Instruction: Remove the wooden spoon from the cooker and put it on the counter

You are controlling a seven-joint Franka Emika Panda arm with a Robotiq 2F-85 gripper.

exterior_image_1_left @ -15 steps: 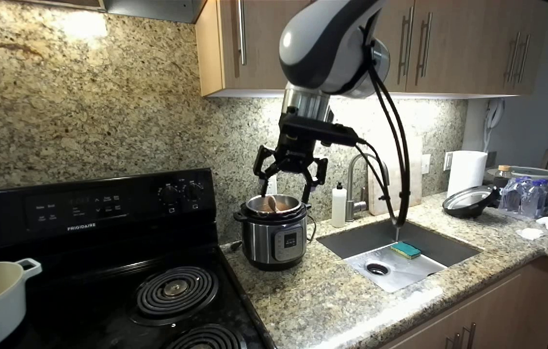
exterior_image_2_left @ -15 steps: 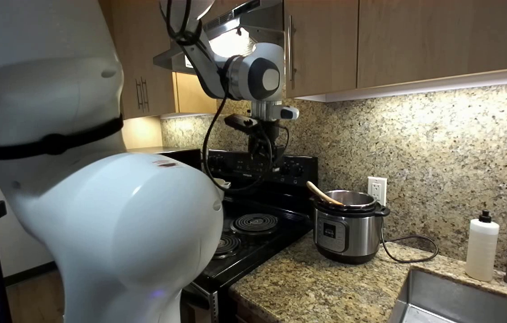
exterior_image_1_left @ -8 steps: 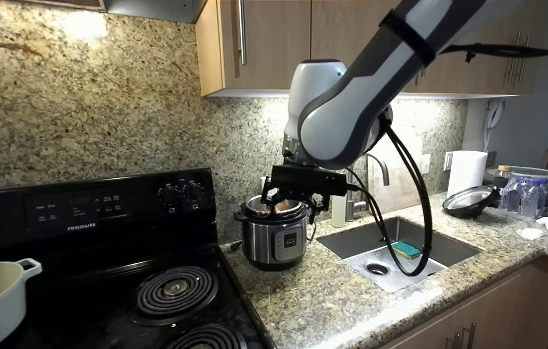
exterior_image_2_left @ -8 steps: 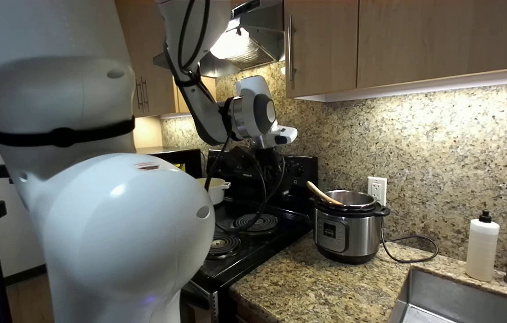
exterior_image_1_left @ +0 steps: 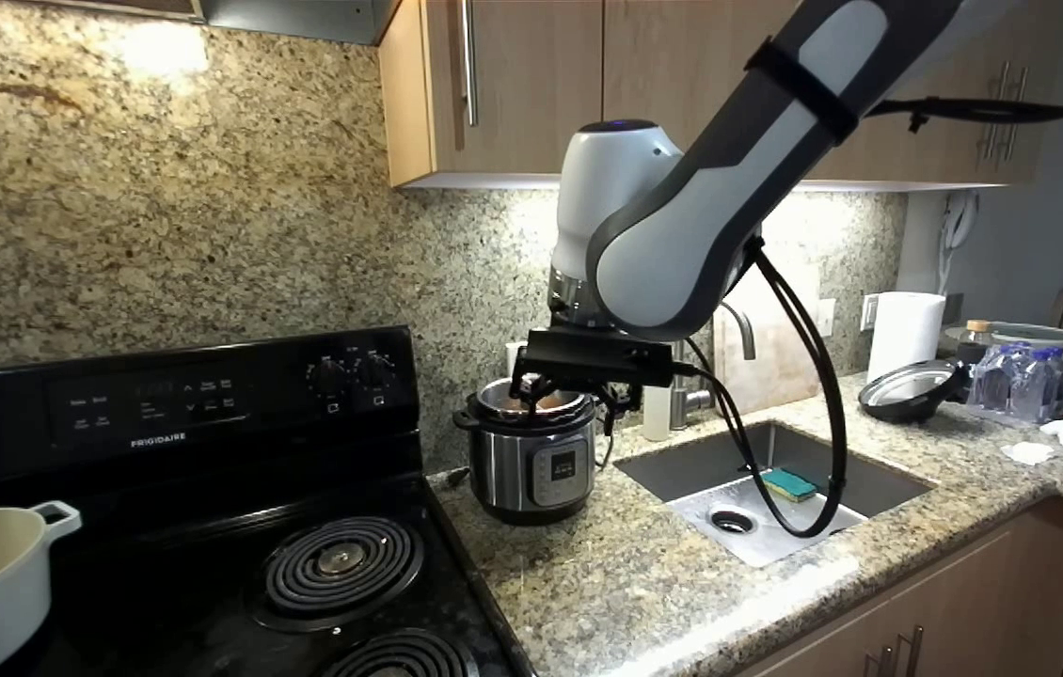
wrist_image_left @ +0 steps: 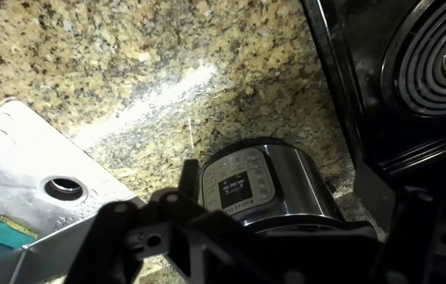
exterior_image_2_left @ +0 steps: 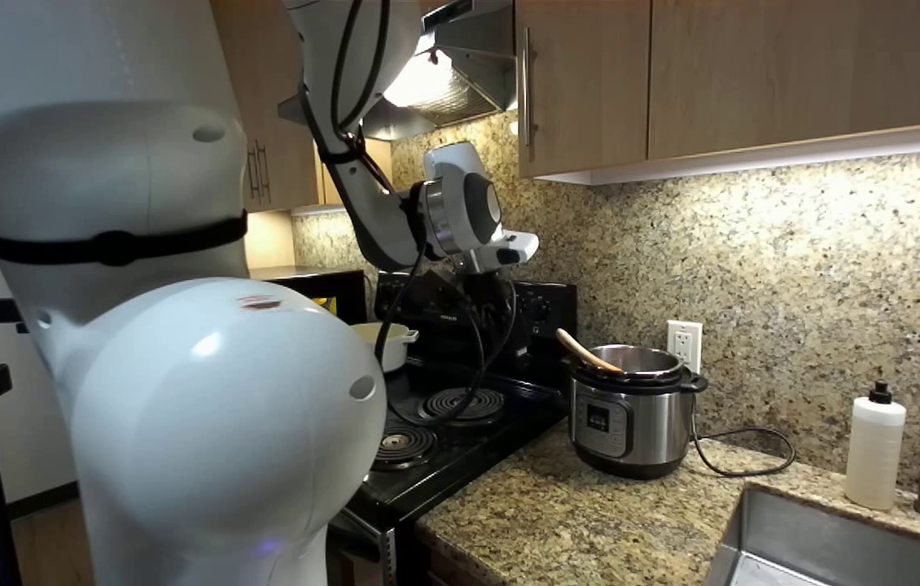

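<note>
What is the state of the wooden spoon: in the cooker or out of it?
In. In an exterior view, the wooden spoon slants into the cooker, upper end sticking out, lower end hidden inside.

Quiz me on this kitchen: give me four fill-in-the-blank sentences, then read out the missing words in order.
A wooden ____ leans out of the cooker.
The sponge lies in the kitchen ____.
The gripper is not shut but ____.
A white pot sits on the black ____.
Missing words: spoon; sink; open; stove.
</note>
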